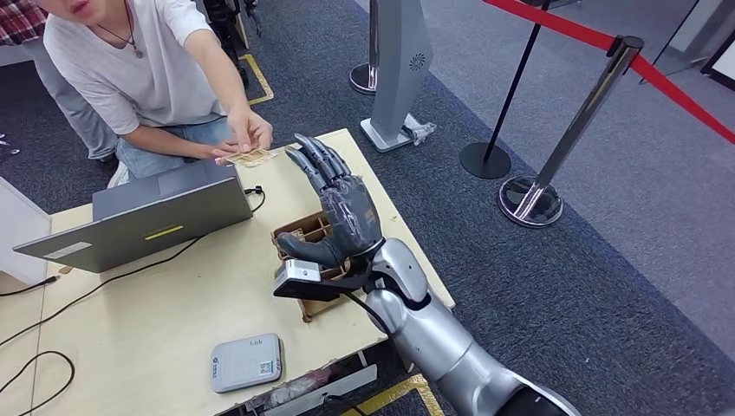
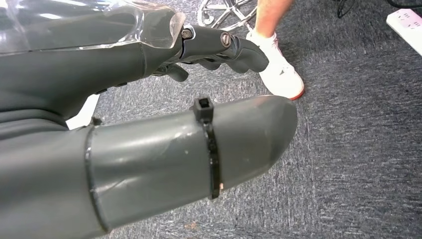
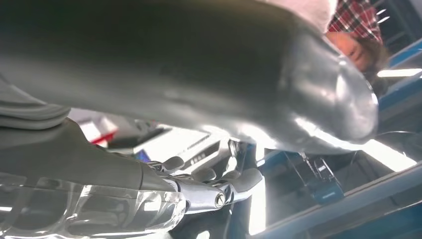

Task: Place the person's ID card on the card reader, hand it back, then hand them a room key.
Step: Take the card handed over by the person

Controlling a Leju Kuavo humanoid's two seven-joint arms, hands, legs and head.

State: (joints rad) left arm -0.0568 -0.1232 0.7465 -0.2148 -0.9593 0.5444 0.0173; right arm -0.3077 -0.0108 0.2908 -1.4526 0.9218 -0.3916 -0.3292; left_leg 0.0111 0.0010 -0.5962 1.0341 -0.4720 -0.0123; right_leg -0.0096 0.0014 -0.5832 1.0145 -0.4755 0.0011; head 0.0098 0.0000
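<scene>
The right robot hand [image 1: 334, 204] is raised over the worktop [image 1: 156, 321], palm turned toward the person [image 1: 139, 69], fingers close together and holding nothing. Just beyond its fingertips, the person pinches a pale card [image 1: 251, 157] with both hands at the far edge of the worktop. Under the right wrist stands a low wooden box [image 1: 303, 238] with dividers; the arm hides most of it, and I cannot tell what it holds. A grey card reader [image 1: 247, 362] lies flat near the front edge, nothing on it. An open laptop [image 1: 147, 217] sits to the left. The left robot hand [image 2: 219, 47] hangs over the carpet, fingers extended with nothing in them.
</scene>
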